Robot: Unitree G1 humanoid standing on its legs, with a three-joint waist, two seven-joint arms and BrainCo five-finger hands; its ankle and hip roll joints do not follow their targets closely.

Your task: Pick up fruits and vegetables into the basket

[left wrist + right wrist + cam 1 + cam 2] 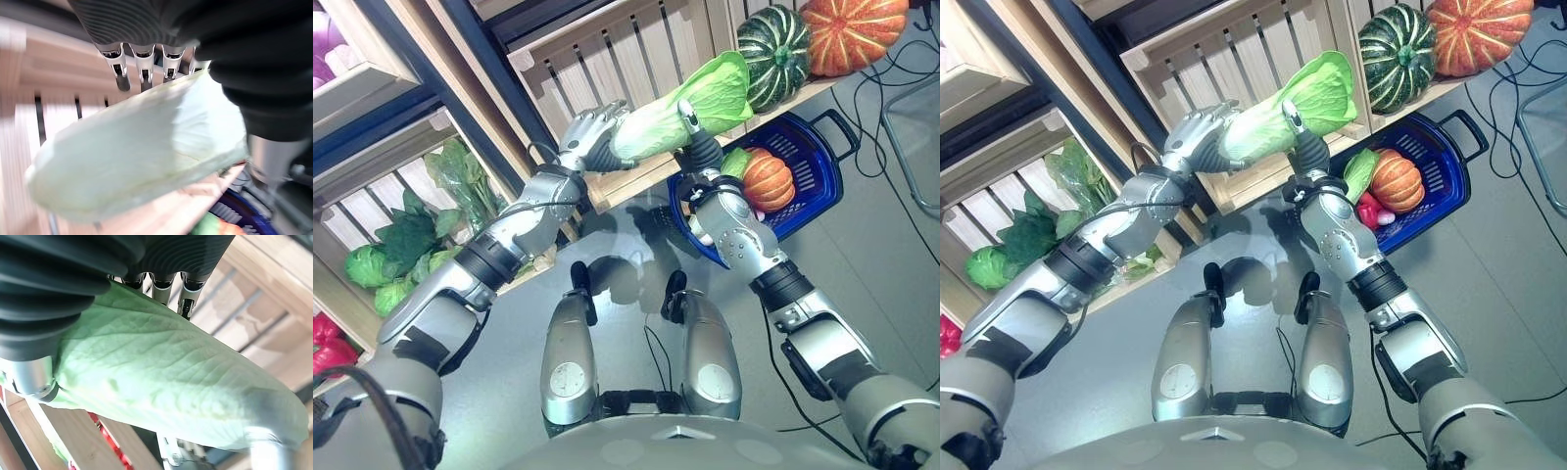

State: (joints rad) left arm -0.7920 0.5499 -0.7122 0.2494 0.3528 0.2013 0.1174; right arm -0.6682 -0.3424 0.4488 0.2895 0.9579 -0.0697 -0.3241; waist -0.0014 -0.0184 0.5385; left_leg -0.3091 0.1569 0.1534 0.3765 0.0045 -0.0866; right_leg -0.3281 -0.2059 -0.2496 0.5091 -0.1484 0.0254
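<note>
Both hands curl round the cabbage, the left hand at its pale stem and the right hand mid-body, holding it level above the floor, left of the basket, likely to steady its bulk.

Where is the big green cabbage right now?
The cabbage is up in the air between both robot hands, left and right, before the wooden crate, beside the blue basket.
</note>
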